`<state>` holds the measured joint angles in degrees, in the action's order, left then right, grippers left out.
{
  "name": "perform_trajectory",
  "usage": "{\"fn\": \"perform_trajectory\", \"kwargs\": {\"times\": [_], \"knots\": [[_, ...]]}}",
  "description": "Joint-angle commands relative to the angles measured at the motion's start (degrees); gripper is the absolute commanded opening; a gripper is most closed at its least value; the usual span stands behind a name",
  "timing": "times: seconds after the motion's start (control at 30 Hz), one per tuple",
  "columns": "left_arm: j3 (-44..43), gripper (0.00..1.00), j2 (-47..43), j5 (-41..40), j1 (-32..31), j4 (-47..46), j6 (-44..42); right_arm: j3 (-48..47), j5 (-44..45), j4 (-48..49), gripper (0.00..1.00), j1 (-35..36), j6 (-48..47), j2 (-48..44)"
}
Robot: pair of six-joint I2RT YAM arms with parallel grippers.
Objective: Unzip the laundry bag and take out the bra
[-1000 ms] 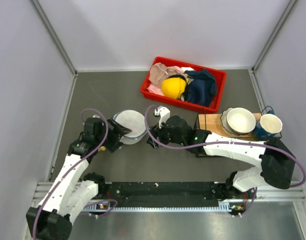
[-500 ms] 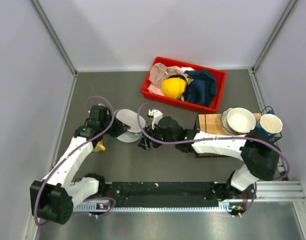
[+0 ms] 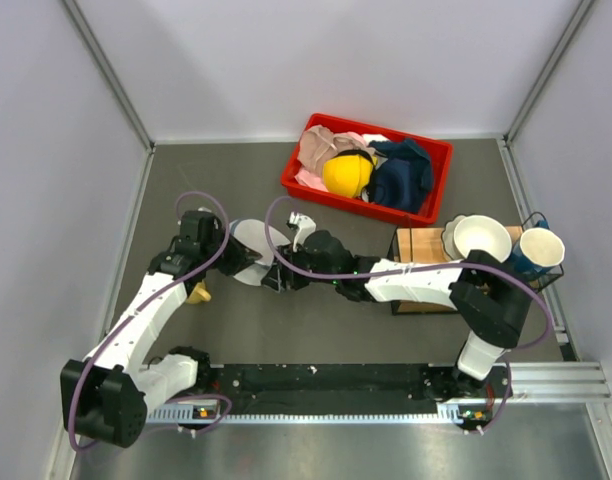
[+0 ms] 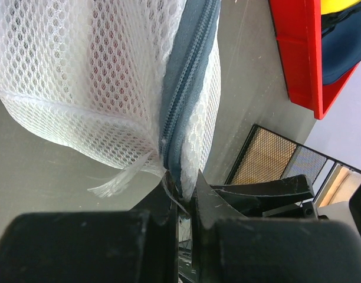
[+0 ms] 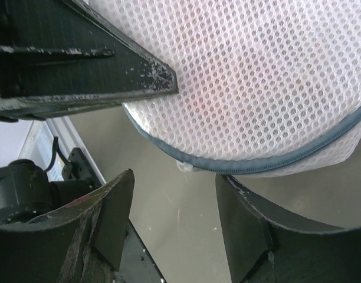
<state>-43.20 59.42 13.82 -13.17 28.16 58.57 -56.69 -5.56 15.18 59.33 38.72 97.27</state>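
Nearing laundry bag, right tool

Red bin, white bowl

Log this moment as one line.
left fingers: shut on white mesh laundry bag at blue-grey zipper | right fingers: open, beside bag | zipper: closed where visible

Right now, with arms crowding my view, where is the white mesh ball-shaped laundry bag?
Top view, left of centre: the white mesh laundry bag, pinched at its zip by the left gripper, the open right gripper just right of it.
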Motion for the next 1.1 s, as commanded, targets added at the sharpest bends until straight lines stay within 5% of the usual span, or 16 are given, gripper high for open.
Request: {"fn": "perform_trajectory", "kwargs": {"times": [0.0,0.37,0.5,0.57,1.07], "knots": [[-1.9,0.00,0.1,1.2,-0.1,-2.1,0.0,-3.0,2.4,4.9,0.58,-0.4,1.8,1.3],[-2.1,0.00,-0.1,1.4,0.0,-2.3,0.1,-3.3,5.0,6.6,0.43,-0.4,2.3,2.2],[-1.8,0.00,-0.4,1.1,0.0,-2.4,0.1,-0.6,7.8,7.6,0.21,-0.4,2.3,0.4],[-1.7,0.00,-0.5,1.1,0.0,-2.3,0.0,-0.4,9.3,6.2,0.00,-0.6,1.5,-0.6],[-5.8,0.00,2.1,8.0,0.0,-2.2,-4.2,10.5,10.2,-3.1,0.00,-1.4,-11.0,-12.6]]}}
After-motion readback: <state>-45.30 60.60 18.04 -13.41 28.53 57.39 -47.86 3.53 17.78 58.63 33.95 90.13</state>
